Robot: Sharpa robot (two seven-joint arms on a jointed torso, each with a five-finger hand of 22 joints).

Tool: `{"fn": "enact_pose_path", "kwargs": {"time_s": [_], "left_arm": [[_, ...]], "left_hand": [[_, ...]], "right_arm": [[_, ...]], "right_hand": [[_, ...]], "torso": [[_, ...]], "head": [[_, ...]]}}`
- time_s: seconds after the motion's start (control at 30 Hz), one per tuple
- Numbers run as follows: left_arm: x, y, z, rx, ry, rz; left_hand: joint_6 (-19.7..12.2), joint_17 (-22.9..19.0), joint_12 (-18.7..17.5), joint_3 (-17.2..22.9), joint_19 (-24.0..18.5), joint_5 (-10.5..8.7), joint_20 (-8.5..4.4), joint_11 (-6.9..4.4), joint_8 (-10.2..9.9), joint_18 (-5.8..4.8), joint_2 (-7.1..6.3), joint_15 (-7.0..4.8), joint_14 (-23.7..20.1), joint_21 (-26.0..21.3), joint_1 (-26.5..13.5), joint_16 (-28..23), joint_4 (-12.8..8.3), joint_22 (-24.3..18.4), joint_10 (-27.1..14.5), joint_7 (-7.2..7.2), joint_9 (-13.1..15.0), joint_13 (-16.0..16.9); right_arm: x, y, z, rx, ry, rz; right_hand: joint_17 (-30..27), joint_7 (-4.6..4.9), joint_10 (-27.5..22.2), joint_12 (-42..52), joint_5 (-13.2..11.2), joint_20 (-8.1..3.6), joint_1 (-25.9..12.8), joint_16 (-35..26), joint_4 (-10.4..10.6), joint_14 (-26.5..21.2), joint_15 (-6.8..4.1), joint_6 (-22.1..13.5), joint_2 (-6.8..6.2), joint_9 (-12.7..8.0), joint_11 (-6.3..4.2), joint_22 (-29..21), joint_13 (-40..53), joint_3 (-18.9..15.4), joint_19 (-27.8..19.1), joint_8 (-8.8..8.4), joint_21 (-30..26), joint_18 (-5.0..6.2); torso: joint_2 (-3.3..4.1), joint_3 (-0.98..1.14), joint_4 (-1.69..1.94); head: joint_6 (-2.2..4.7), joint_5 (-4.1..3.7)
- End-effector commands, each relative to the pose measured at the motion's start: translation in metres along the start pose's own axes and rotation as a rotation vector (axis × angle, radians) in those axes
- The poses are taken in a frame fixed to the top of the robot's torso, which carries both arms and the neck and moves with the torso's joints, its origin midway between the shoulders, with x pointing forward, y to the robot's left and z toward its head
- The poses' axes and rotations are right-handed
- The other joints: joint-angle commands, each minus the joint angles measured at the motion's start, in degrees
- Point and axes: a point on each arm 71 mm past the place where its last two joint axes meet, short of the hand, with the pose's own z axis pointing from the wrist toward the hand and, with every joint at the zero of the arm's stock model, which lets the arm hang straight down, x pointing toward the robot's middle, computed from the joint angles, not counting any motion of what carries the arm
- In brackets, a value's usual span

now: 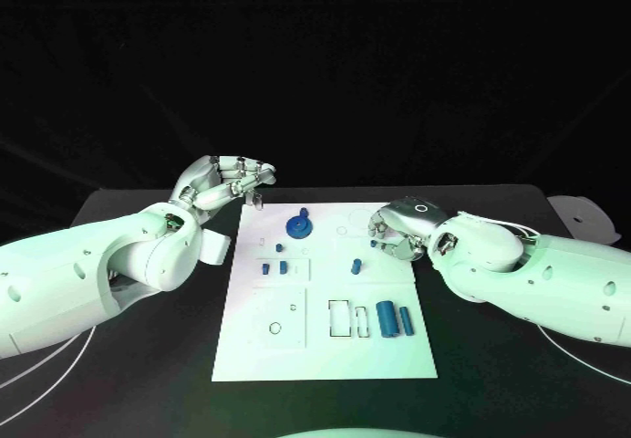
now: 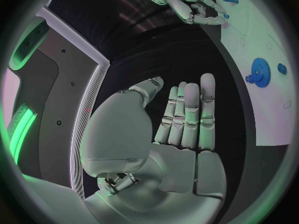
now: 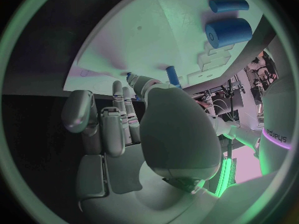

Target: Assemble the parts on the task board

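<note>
You have a white task board (image 1: 329,351) lying on a black table (image 1: 526,383). Just beside the left robot hand (image 1: 234,182), which is silver on a white arm, you see a blue gear (image 1: 301,224) with a toothed rim. The right robot hand (image 1: 401,228) is silver too, with a white ring on its back. Near it lies a small blue peg (image 1: 356,265). Closer to you than the right robot hand, you find 2 blue cylinders (image 1: 395,318), one thick and one thin, next to pale outlined frames on the white plate. Between the 2 robot hands, small blue pieces (image 1: 274,268) dot the board.
</note>
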Motion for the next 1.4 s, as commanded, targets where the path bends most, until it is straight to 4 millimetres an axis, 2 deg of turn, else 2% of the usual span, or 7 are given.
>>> {"fn": "enact_pose_path", "kwargs": {"time_s": [0.03,0.77,1.0,1.1,1.17,1.2,1.4], "left_arm": [[0.001,-0.002,0.0,0.014,-0.004,-0.04],[-0.001,-0.001,-0.002,-0.01,-0.012,-0.039],[-0.001,0.0,-0.002,-0.017,-0.014,-0.038],[-0.001,0.0,-0.003,-0.021,-0.013,-0.039],[-0.001,0.0,-0.003,-0.022,-0.013,-0.039],[-0.001,0.0,-0.003,-0.023,-0.012,-0.039],[0.0,0.0,-0.003,-0.03,-0.009,-0.041]], "left_hand": [[0.2,-0.1,-0.4,0.2,0.5,0.21,-0.14,-0.03,0.1,0.86,0.03,-0.29,0.2,-0.2,0.8,-0.3,-0.2,-0.1,0.3,0.15,0.1,-0.1],[-0.1,-0.3,-1.2,0.9,1.0,0.31,-0.14,0.25,-0.2,0.82,0.34,-0.16,0.3,-0.6,1.9,-0.4,-0.8,-0.4,0.2,0.55,0.0,-0.4],[-0.3,-0.4,-1.4,1.0,1.1,0.32,-0.11,0.33,-0.3,0.81,0.39,-0.1,0.3,-0.7,2.1,-0.4,-0.9,-0.5,0.1,0.66,-0.1,-0.5],[-0.4,-0.4,-1.5,1.1,1.1,0.31,-0.1,0.38,-0.4,0.81,0.38,-0.07,0.3,-0.7,2.2,-0.4,-0.9,-0.5,0.0,0.73,-0.1,-0.5],[-0.5,-0.4,-1.6,1.1,1.2,0.32,-0.08,0.44,-0.4,0.8,0.37,-0.03,0.2,-0.7,2.2,-0.4,-1.0,-0.5,-0.1,0.79,-0.1,-0.6],[-0.5,-0.4,-1.7,1.1,1.2,0.35,-0.06,0.48,-0.5,0.79,0.35,0.0,0.2,-0.8,2.2,-0.4,-1.0,-0.5,-0.1,0.84,-0.1,-0.6],[-0.9,-0.6,-2.0,1.5,1.2,0.74,0.05,0.67,-0.8,0.78,0.36,0.15,0.0,-0.9,2.7,-0.6,-1.3,-0.7,-0.4,1.05,-0.2,-0.7]], "right_arm": [[0.003,0.001,0.002,0.001,0.029,-0.029],[0.019,0.01,0.009,-0.005,0.098,-0.033],[0.022,0.01,0.01,0.011,0.124,-0.056],[0.023,0.01,0.01,0.019,0.128,-0.071],[0.023,0.011,0.01,0.021,0.13,-0.076],[0.023,0.011,0.01,0.022,0.13,-0.079],[0.021,0.013,0.009,0.016,0.092,-0.083]], "right_hand": [[4.7,-0.08,0.5,0.0,0.2,-0.11,0.5,0.4,-0.1,3.9,0.0,0.4,0.01,0.1,-0.07,1.9,-0.1,0.4,0.2,0.24,0.5,-0.7],[4.7,-0.53,2.8,0.1,0.8,-0.37,0.7,0.6,-1.7,3.8,-0.54,2.4,0.91,0.7,-0.68,3.4,-0.2,1.8,0.4,0.87,2.3,-0.93],[4.8,-0.73,3.9,-0.1,2.1,-0.57,0.8,0.8,-3.3,3.8,-0.88,3.4,1.92,1.2,-0.98,4.4,-0.1,2.5,0.7,1.32,3.7,-1.13],[5.3,-0.73,4.2,-0.5,2.9,-0.71,1.0,1.3,-4.4,4.0,-0.97,3.6,2.53,1.4,-1.01,5.7,0.0,3.0,1.6,1.4,6.5,-1.59],[4.5,-0.61,4.2,-1.0,3.3,-0.66,0.6,0.8,-5.1,3.8,-0.85,3.4,2.64,1.6,-0.94,9.1,0.0,3.7,4.3,1.25,14.5,-3.02],[3.7,-0.65,4.4,-1.2,3.5,-0.65,0.3,0.2,-5.5,3.6,-0.86,3.5,2.72,1.7,-0.96,9.7,0.0,4.0,4.6,1.28,15.8,-3.23],[3.2,-0.79,5.0,-1.6,2.9,-0.68,-0.4,-0.1,-6.0,3.6,-0.96,3.9,3.16,2.1,-1.09,10.1,0.0,4.4,4.6,1.55,16.2,-3.24]], "torso": [[-0.04,-0.03,-0.05],[-0.03,0.03,-0.03],[-0.08,0.01,-0.05],[-0.1,0.01,-0.04],[-0.11,0.01,-0.05],[-0.11,0.01,-0.06],[-0.12,0.03,-0.03]], "head": [[-0.14,0.06],[-0.69,0.22],[-0.86,-0.01],[-0.94,-0.15],[-0.95,-0.17],[-0.97,-0.18],[-1.03,-0.28]]}}
